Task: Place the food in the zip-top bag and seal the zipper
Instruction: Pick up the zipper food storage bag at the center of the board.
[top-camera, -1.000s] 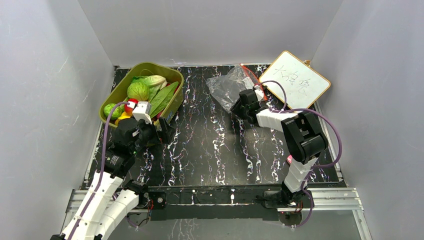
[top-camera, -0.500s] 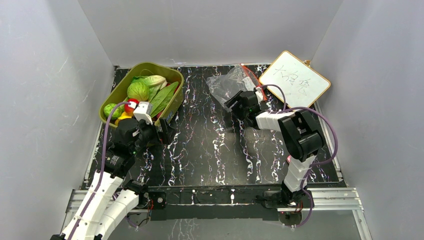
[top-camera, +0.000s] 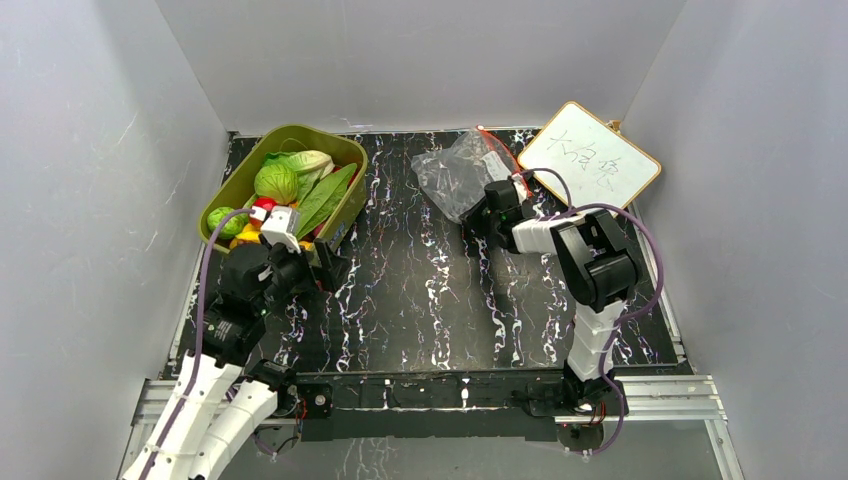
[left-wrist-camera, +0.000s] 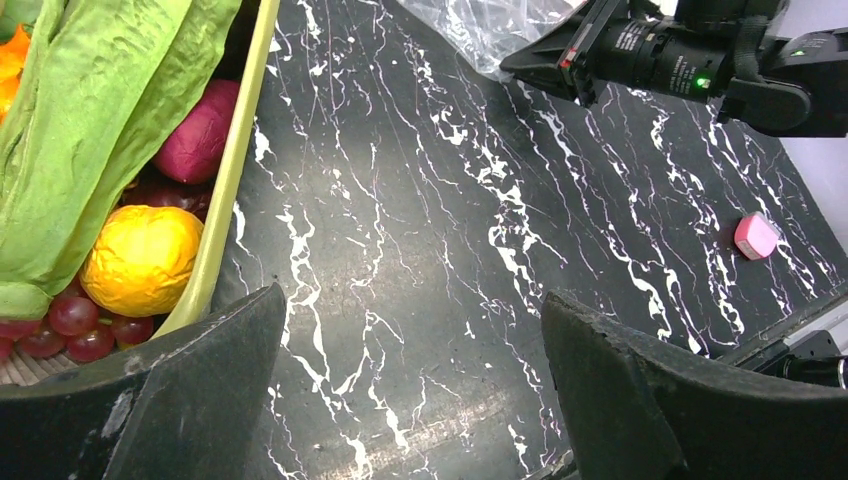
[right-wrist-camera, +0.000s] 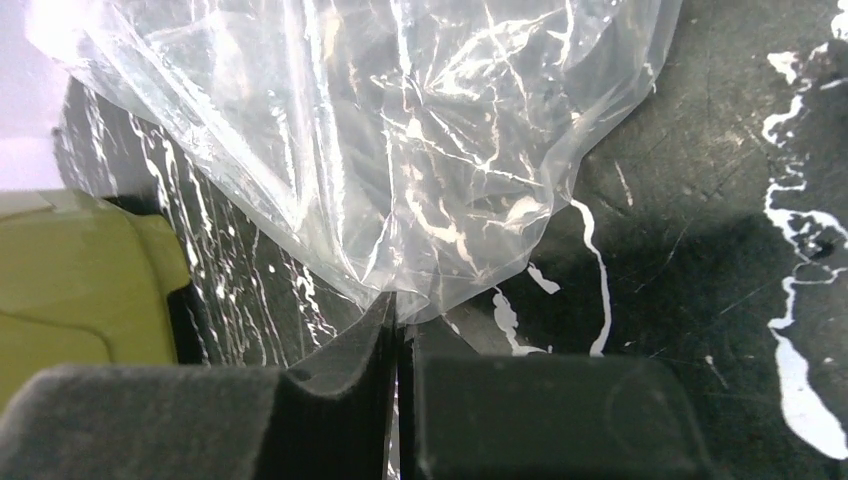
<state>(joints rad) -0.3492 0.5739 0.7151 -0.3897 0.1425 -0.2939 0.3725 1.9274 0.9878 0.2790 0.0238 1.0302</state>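
Note:
The clear zip-top bag (top-camera: 452, 168) lies crumpled at the back of the table, its red-orange zipper (top-camera: 500, 152) along the far right edge. My right gripper (top-camera: 478, 215) is shut on the bag's near edge; the right wrist view shows the plastic (right-wrist-camera: 400, 130) pinched between the closed jaws of that gripper (right-wrist-camera: 395, 318). The food sits in the olive tub (top-camera: 300, 129): cabbage (top-camera: 275, 182), long leaf (top-camera: 325, 195), yellow fruit (left-wrist-camera: 140, 255), red fruit (left-wrist-camera: 195, 140), grapes (left-wrist-camera: 70, 325). My left gripper (left-wrist-camera: 412, 300) is open and empty, over the table just right of the tub.
A white wood-framed board (top-camera: 590, 158) leans at the back right, next to the bag. A small pink cube (top-camera: 578, 318) lies near the right arm's base and also shows in the left wrist view (left-wrist-camera: 755, 237). Grey walls enclose the table.
My right gripper swung slightly left, then back right at the bag's near edge, and closed. My left arm drew back a little toward its base.

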